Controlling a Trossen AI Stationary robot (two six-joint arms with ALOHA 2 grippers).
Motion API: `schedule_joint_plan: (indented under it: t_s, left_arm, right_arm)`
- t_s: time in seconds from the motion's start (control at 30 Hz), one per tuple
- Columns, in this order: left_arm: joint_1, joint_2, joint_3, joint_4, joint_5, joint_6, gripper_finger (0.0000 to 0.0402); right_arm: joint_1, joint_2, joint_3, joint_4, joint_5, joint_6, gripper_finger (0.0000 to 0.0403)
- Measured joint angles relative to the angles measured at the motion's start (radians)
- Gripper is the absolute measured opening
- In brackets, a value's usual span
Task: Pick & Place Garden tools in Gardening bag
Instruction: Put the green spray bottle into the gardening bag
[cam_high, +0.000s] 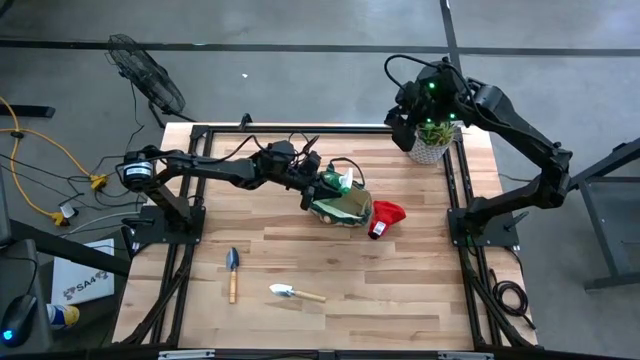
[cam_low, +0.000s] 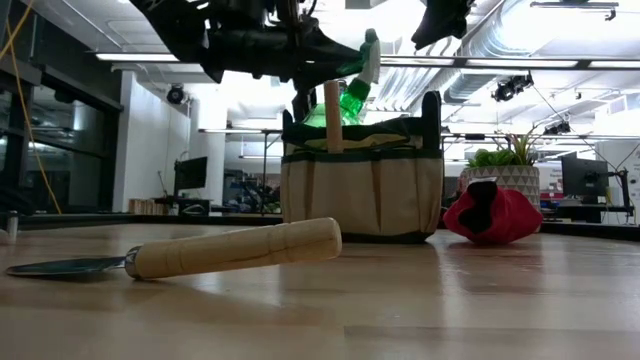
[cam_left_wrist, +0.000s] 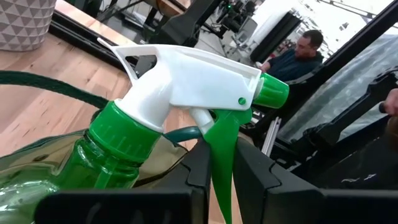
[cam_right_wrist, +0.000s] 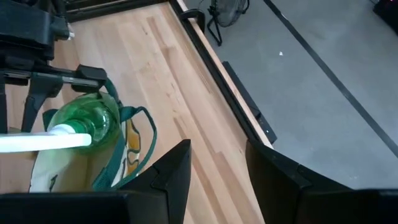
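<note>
Over the gardening bag (cam_high: 341, 208), left gripper (cam_left_wrist: 222, 168) (fingers clamped) grips spray bottle (cam_left_wrist: 118, 149).

Even, moderately bright overhead light on surface (cam_high: 340, 260); shadows soft, short. Low view: ceiling strip lights (cam_low: 480, 62) blown out, strong glare behind silhouetted arms; near trowel handle (cam_low: 235, 247) slightly soft. Left wrist view: spray bottle (cam_left_wrist: 155, 118) sharp, background washed out, blurred. Right wrist view: near fingers (cam_right_wrist: 174, 171) soft.
</note>
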Motion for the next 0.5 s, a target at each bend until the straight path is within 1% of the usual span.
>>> schedule_joint_plan:
  t_s: [0.07, 0.1, 0.17, 0.27, 0.33, 0.4, 0.5]
  left_arm:
    - [0.000, 0.000, 0.000, 0.002, 0.000, -0.001, 0.0037]
    - [0.000, 0.000, 0.000, 0.002, 0.000, -0.002, 0.0037]
    - [0.000, 0.000, 0.000, 0.000, -0.001, -0.003, 0.0037]
    - [0.000, 0.000, 0.000, -0.001, -0.015, -0.003, 0.0037]
    - [0.000, 0.000, 0.000, -0.001, -0.022, -0.004, 0.0037]
    - [0.000, 0.000, 0.000, 0.002, -0.023, -0.007, 0.0037]
    - [0.000, 0.000, 0.000, 0.002, -0.022, -0.008, 0.0037]
  right_arm:
    - [0.000, 0.000, 0.000, 0.000, -0.012, -0.007, 0.0145]
    - [0.000, 0.000, 0.000, -0.001, -0.039, -0.019, 0.0145]
    - [-0.001, 0.000, -0.001, -0.007, -0.137, -0.062, 0.0145]
    - [0.001, -0.002, -0.024, -0.009, -0.324, -0.160, 0.0145]
    - [0.009, -0.002, -0.049, -0.008, -0.417, -0.214, 0.0145]
    - [0.026, -0.001, -0.074, -0.008, -0.455, -0.274, 0.0145]
    - [0.065, -0.001, -0.111, 0.007, -0.461, -0.392, 0.0145]
